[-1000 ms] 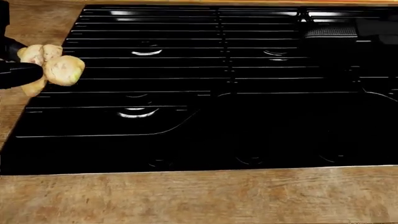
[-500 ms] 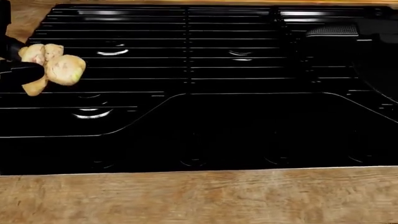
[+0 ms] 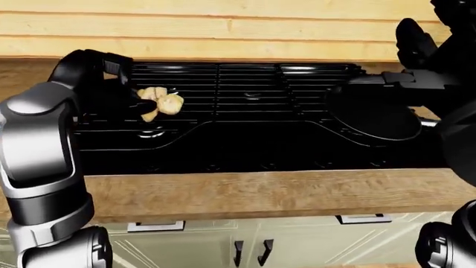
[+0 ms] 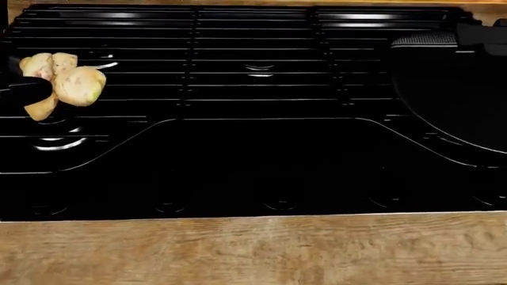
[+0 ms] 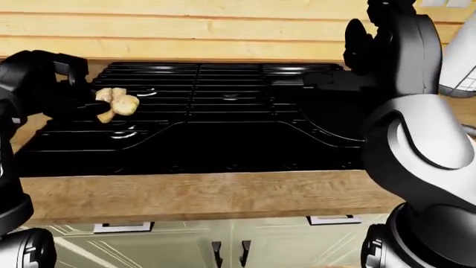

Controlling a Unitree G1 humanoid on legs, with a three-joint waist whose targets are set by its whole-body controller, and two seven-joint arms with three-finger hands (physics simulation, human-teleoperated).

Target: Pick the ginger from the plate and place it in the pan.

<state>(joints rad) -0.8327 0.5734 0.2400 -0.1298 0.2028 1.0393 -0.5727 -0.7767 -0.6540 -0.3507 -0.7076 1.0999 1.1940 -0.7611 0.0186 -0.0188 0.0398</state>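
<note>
Stove (image 4: 254,148) fills most of the head view, one black cooktop with grates, sunk into one wooden worktop (image 4: 254,249) whose near edge runs along the bottom. One black pan (image 3: 372,114) sits on the grates at the right side of the stove, well apart from the left fingers (image 4: 28,89) and across the cooktop from them; in the left-eye view its round mouth faces up and looks empty, so it seems ready to receive. The right hand (image 3: 417,42) hangs above the pan's far rim; whether its fingers are spread or curled I cannot tell, as it merges with the dark shapes around it. The left hand (image 3: 123,100) is held over the stove's left edge, its dark fingers closed round one piece of ginger (image 4: 63,83), a knobbly pale lump that juts rightward out of the grip, clear of the grates below. Held lifted like that, it looks to be in carriage toward the pan, so the pick reads as done and the placing not yet. No plate shows in any view
</note>
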